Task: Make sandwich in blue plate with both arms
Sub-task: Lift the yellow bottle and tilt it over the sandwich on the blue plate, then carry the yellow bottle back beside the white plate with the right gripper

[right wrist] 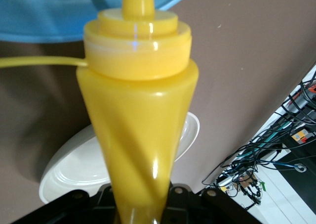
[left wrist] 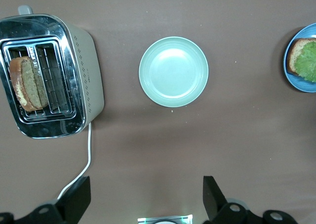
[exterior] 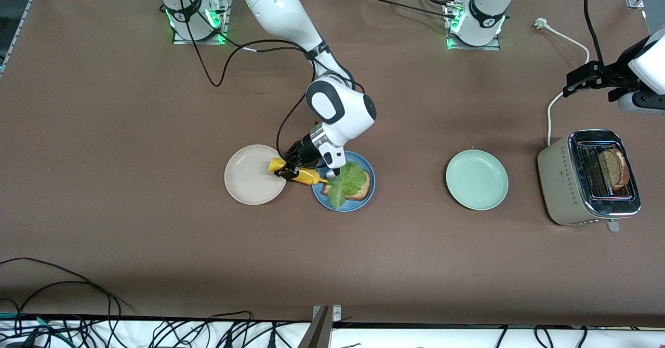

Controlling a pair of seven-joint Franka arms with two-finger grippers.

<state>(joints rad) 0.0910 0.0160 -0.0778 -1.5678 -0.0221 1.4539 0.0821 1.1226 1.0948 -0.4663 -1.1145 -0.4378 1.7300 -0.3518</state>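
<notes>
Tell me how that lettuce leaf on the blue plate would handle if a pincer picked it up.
The lettuce leaf looks thin and ruffled, so it would probably flop and drape, not hold its shape. It likely weighs very little. It lies loose on the toast in the blue plate, overhanging one edge, so a push would probably slide it off.

Brown table point(exterior: 130, 223) carries beige plate point(exterior: 249, 179), blue plate point(exterior: 358, 203), green plate point(exterior: 477, 179), toaster point(exterior: 563, 182)

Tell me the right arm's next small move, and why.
Probably squeeze sauce: the right end effector holds the yellow bottle tipped, nozzle at the lettuce on toast in the blue plate. Left end effector waits open.
</notes>
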